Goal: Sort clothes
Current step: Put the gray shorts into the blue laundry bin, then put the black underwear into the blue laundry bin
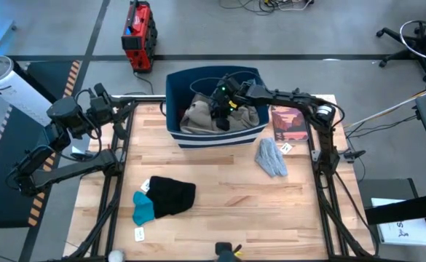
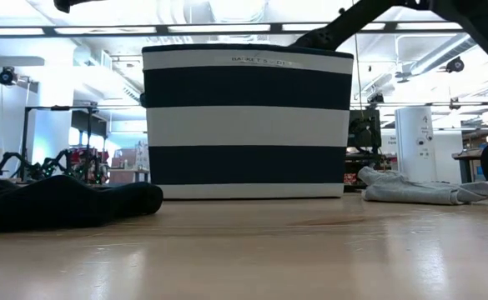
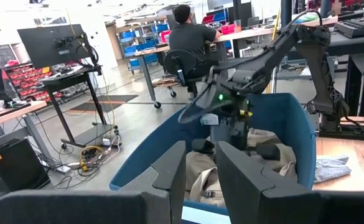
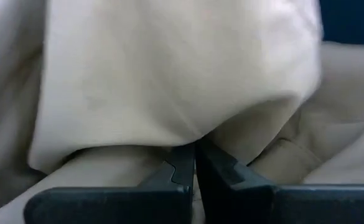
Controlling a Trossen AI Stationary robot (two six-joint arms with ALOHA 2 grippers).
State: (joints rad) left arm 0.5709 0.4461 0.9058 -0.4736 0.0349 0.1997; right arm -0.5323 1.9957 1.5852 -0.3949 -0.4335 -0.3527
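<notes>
The khaki-beige trousers [image 1: 196, 116] lie bunched inside the navy striped bin [image 1: 214, 140], which stands at the table's far middle. My right gripper [image 1: 222, 118] reaches down into the bin and is shut on the trousers [image 4: 169, 81]. My left gripper [image 3: 200, 177] is nearly shut, held above the table's far left corner and pointing toward the bin. A black piece [image 1: 172, 195] and a teal piece [image 1: 143, 209] lie on the near left of the table. A pale grey piece [image 1: 271, 156] lies to the right of the bin. The mauve-pink shirt is out of view. My right gripper pinches a fold of the khaki trousers [image 4: 197, 138] between its two fingers, whose tips [image 4: 183, 158] nearly meet. The fingers come from above, slanting down into the bin. The cloth bulges over the fingertips, and the rest of the trousers lies in the bin.
A reddish-covered book [image 1: 289, 124] lies flat at the far right, beside the bin. In the low view the bin [image 2: 248, 125] stands in the middle, with the black piece [image 2: 60, 204] to the left and the grey piece [image 2: 427, 190] to the right. A person sits at a desk beyond the table [image 3: 191, 37].
</notes>
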